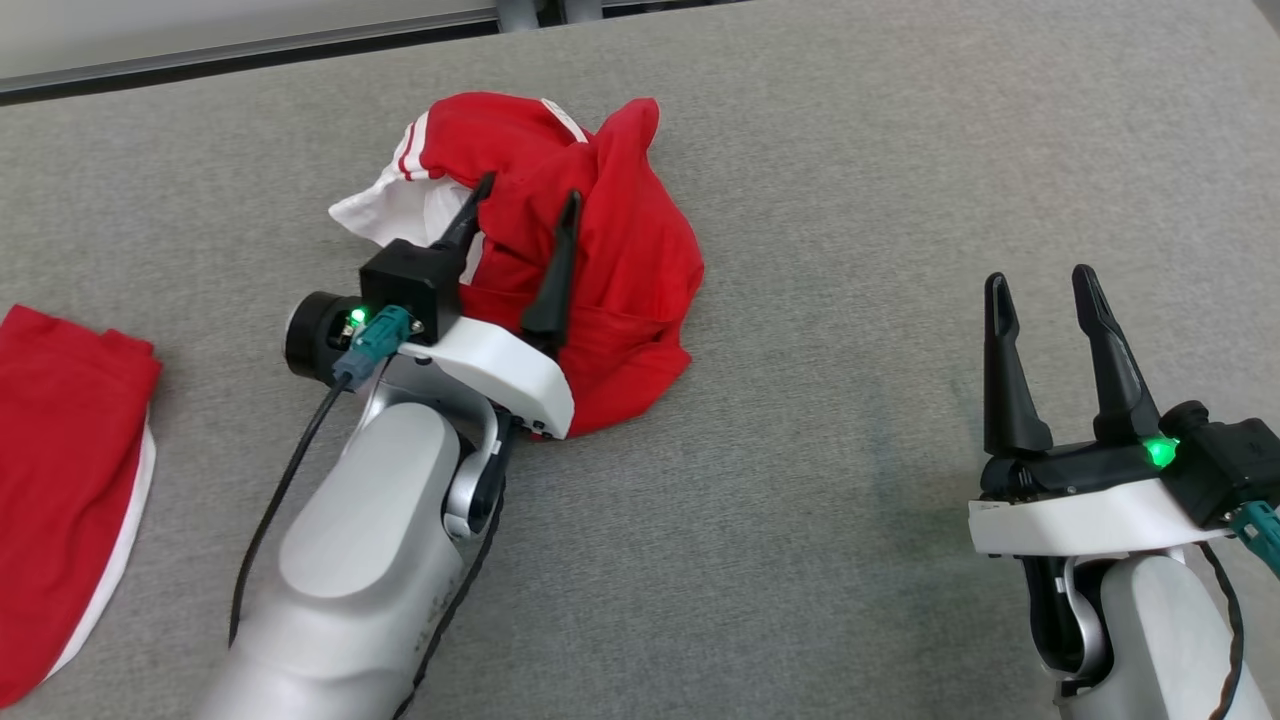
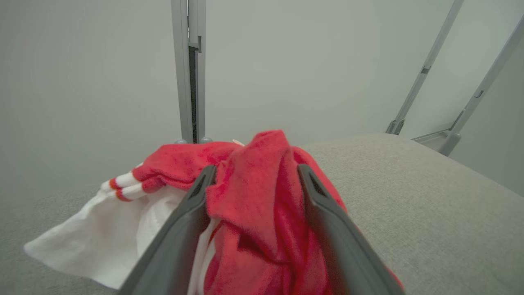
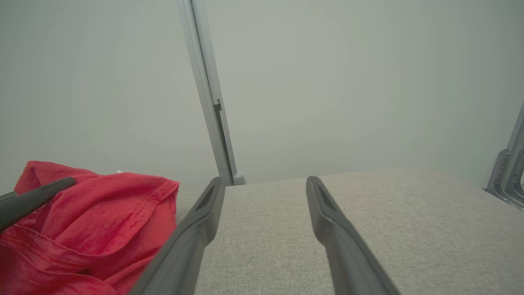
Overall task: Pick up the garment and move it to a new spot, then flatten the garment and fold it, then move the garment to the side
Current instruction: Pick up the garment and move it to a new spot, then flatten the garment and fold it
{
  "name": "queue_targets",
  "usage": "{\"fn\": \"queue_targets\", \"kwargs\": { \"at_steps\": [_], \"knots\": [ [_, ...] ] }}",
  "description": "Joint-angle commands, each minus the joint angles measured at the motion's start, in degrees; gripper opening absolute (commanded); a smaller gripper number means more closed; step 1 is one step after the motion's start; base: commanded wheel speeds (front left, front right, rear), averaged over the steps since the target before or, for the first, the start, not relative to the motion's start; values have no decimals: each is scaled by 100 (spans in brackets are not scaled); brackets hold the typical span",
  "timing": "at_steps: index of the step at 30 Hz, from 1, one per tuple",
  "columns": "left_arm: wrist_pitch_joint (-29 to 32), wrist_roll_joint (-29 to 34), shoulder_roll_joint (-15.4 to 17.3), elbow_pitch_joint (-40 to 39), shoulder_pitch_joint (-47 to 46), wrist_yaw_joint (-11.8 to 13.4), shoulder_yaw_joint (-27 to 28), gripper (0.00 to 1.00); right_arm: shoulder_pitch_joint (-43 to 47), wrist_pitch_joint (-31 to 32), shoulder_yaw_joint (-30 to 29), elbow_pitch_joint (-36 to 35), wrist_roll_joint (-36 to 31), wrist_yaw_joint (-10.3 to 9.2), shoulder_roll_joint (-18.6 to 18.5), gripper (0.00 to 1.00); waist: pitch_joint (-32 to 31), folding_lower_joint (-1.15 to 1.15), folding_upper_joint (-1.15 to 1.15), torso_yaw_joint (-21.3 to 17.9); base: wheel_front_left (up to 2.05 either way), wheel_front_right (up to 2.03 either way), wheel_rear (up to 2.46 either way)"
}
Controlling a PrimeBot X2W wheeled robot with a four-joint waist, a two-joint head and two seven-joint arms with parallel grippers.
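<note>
Currently left gripper [image 1: 530,187] jaws wide, straddling raised fold of crumpled red garment [image 1: 620,260] at middle of table [image 1: 850,150], just opened to let go of it; right gripper [image 1: 1040,275] wide, empty, parked well apart, leaving room

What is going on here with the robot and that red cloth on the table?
The robot is starting on a crumpled red and white garment that lies in a heap on the grey table. Its left gripper is open, with one finger on each side of a raised ridge of the cloth, having just let go of it. The right gripper is open too, off to the right over bare table. Another red garment lies at the far left.
</note>
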Motion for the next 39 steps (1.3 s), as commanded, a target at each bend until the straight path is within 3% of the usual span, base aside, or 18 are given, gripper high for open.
{"fn": "queue_targets", "kwargs": {
  "at_steps": [1,10,18,26,34,39],
  "knots": [
    [-101,-30,55,52,-125,-28,79,100,12,-34,-29,11,-18,0,-5,100,-27,0,0,105,0,0,0],
    [-254,139,509,-519,193,-55,688,100,175,-34,-191,139,-317,0,-11,100,-495,0,0,1054,0,0,0],
    [-255,475,857,-1655,1427,-276,1213,100,378,-35,-193,303,-392,-1,-10,100,-919,0,0,1667,0,0,0],
    [-256,845,253,-2384,2799,-248,1740,100,573,-34,-146,472,-363,-1,-11,100,-1090,0,0,1963,0,0,0],
    [-256,1119,75,-2382,2761,-540,1870,100,392,-35,-124,661,-334,0,-10,100,-984,0,0,2188,0,0,0],
    [-255,1246,34,-2261,2695,-689,1900,100,28,-33,-281,1268,15,0,-7,100,-755,0,0,2341,0,0,0]
  ]
}}
